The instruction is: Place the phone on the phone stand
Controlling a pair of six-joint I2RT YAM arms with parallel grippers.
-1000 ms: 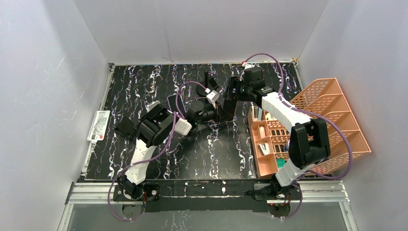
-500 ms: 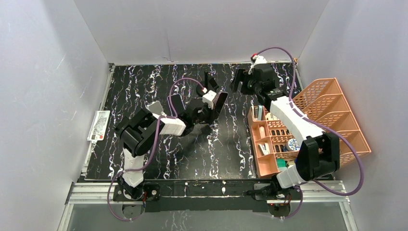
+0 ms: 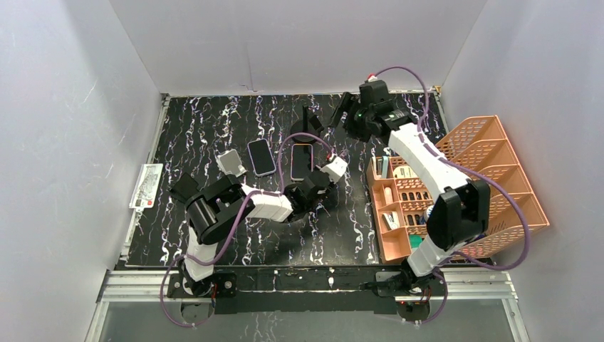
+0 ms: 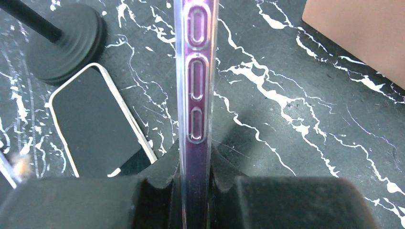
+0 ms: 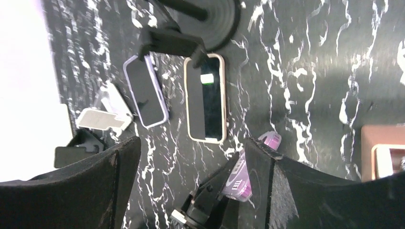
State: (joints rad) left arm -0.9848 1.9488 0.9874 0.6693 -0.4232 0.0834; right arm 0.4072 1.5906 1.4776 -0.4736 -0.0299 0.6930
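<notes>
Left arm stretched low and rightward across the table, elbow folded back near its base. left gripper clamped on purple phone, edge-on between both fingers. Right arm reaches far forward, wrist turned left. right gripper fingers spread wide apart.

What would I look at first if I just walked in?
Probably the left gripper, pinching a purple phone edge-on near the middle of the black marbled table. Next comes the big orange basket on the right. Then a cream-rimmed phone and a lilac-rimmed phone, lying flat by the black stand.
</notes>
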